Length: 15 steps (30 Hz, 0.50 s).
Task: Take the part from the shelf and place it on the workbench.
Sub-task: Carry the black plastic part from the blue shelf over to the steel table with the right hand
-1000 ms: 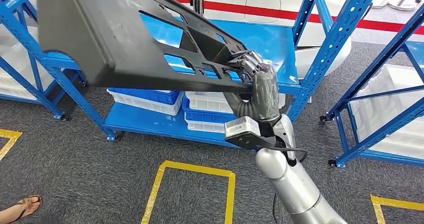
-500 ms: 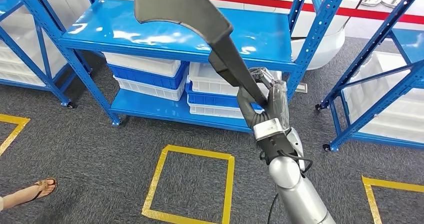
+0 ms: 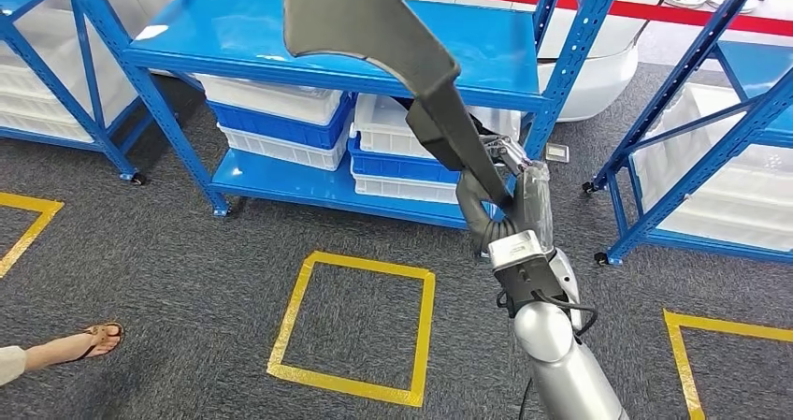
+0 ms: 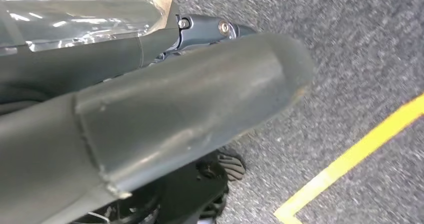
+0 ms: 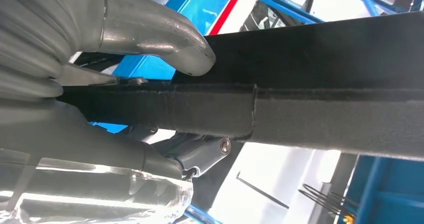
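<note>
Right hand (image 3: 510, 191) clenched on the black part's (image 3: 374, 22) narrow end, raised before the blue shelf (image 3: 234, 41). Left hand (image 4: 150, 109): open and empty.

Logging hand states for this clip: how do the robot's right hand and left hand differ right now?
The right hand is raised before the blue shelf, gripping the black part; its thumb presses one face and fingers the other. The left hand hangs low over grey carpet, touching no part; it is open. Both wear grey covers.
</note>
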Each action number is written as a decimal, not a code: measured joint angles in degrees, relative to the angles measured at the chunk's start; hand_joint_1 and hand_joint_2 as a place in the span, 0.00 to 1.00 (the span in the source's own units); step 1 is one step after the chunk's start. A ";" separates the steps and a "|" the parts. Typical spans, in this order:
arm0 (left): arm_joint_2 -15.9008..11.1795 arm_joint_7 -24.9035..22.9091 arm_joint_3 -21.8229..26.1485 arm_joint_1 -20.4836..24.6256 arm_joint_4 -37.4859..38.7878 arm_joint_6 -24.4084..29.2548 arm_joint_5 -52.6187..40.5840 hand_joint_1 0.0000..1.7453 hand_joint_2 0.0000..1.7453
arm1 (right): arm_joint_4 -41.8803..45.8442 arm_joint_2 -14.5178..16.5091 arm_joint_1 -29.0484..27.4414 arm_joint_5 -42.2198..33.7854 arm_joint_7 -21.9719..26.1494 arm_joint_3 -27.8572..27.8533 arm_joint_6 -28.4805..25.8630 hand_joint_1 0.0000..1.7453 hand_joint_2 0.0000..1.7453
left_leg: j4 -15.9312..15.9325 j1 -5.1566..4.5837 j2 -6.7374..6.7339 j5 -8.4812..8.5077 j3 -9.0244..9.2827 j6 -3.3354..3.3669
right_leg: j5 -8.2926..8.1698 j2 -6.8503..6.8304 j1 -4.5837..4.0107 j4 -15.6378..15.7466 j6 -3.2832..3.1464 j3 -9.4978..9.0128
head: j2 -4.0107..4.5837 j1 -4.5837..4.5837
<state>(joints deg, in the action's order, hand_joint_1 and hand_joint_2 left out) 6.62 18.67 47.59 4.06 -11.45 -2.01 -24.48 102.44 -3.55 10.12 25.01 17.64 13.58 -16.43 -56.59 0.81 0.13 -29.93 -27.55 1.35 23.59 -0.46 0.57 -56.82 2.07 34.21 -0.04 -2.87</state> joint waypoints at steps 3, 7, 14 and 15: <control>0.31 0.01 0.10 -0.04 0.01 0.03 0.00 0.00 0.00 | 0.09 -0.28 -0.21 -0.16 0.07 -0.27 0.04 1.00 1.00 | 0.62 -0.08 -0.49 1.54 -1.29 1.64 | 2.41 0.14 0.04 -3.85 0.01 2.33 | 0.00 -0.06; 0.44 -0.11 0.20 -0.07 0.02 0.14 0.02 0.00 0.00 | 0.22 -0.67 -1.34 -0.06 0.22 -0.56 0.01 1.00 1.00 | 0.49 -0.43 -0.70 3.15 -3.44 2.09 | 8.51 0.25 0.15 -15.97 -0.41 6.15 | 0.00 -0.28; 0.88 -0.98 1.27 -0.03 0.02 0.87 0.70 0.00 0.00 | 0.43 -1.35 -2.23 0.42 0.79 -0.66 0.05 1.00 1.00 | -0.57 -1.04 -0.69 4.17 -4.96 1.52 | 4.50 0.30 0.04 1.03 -0.10 -5.03 | 0.00 -0.26; 0.88 -1.05 1.43 -0.03 0.02 0.98 0.77 0.00 0.00 | 0.46 -1.40 -2.27 0.36 0.79 -0.65 0.13 1.00 1.00 | -0.64 -1.01 -0.68 4.31 -5.15 1.72 | 4.31 0.31 0.08 1.02 -0.37 -4.90 | 0.00 -0.24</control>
<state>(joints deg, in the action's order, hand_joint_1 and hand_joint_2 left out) 7.50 17.62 49.02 4.03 -11.43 -1.03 -23.71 102.90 -4.94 7.86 25.36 18.43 12.93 -16.30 -57.23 -0.20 -0.55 -25.63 -32.70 3.07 27.90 -0.15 0.65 -55.79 1.71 29.31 -0.04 -3.11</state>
